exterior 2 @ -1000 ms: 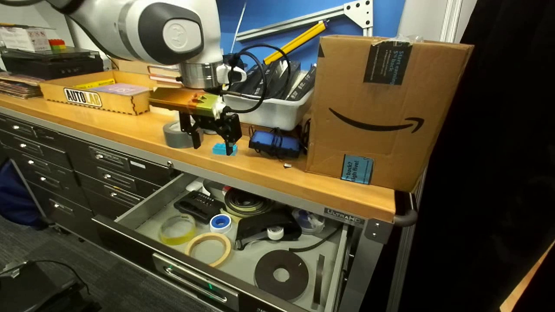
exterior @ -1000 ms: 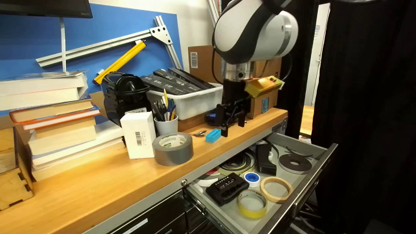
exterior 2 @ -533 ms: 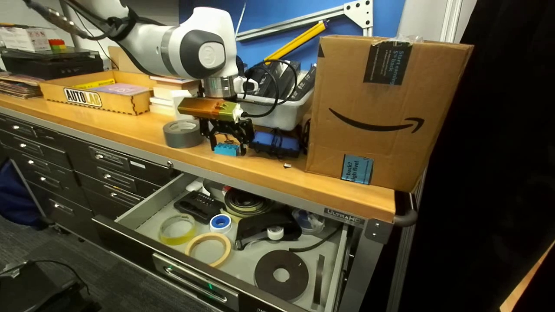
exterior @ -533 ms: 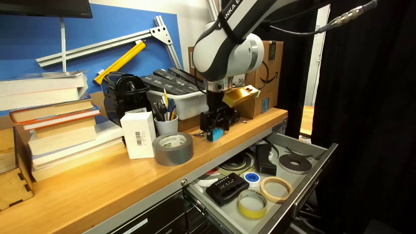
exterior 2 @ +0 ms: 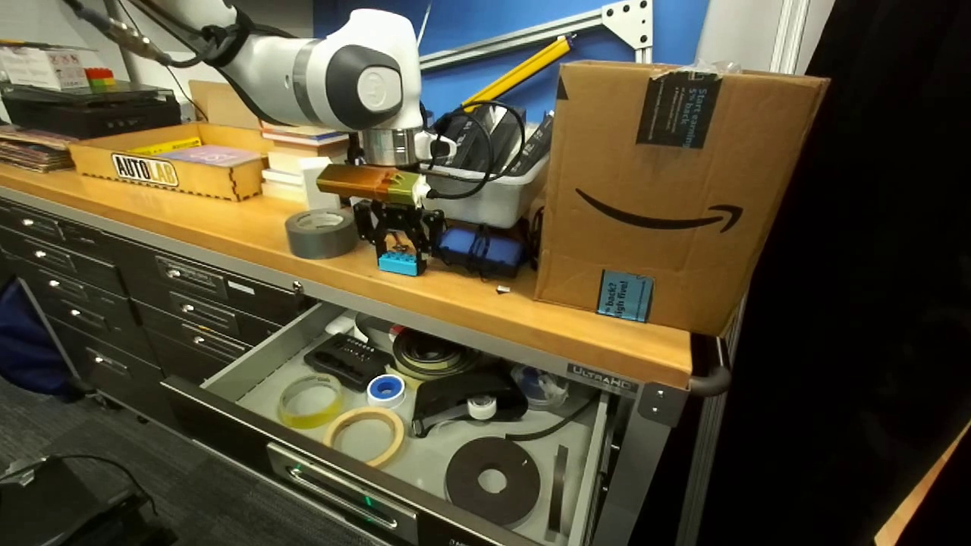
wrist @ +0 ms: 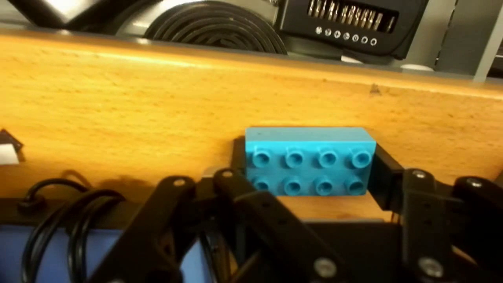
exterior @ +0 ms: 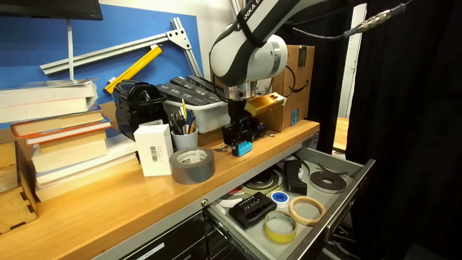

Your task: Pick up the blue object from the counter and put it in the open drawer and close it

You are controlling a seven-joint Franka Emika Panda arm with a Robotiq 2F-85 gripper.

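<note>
Blue brick [wrist: 310, 158] was studs up, on or just over the table [wrist: 118, 102], couldn't tell which, near the front edge; pincer [exterior 2: 401, 262] was pinching it across its length, one jaw agst each short end, long sides bare; duct tape roll [exterior 2: 322, 244] stood near, not touching it.

Handling (est): prob light, stiff hard plastic; wouldn't squash, unlikely to break; faces looked smooth, so slip or pivot abt the jaws was the main risk if knocked; short-end hold looked sound, brick level; mod squeeze shd do, no need to regrip.

Drawer [exterior 2: 422, 464] stood pulled out below; bare patch btwn tan tape ring [exterior 2: 398, 434] & brown roll [exterior 2: 523, 485] looked a usable drop spot; grasp seemed done, placing & closing not yet; next wd be lift, carry out past edge, low release, then push drawer in.
</note>
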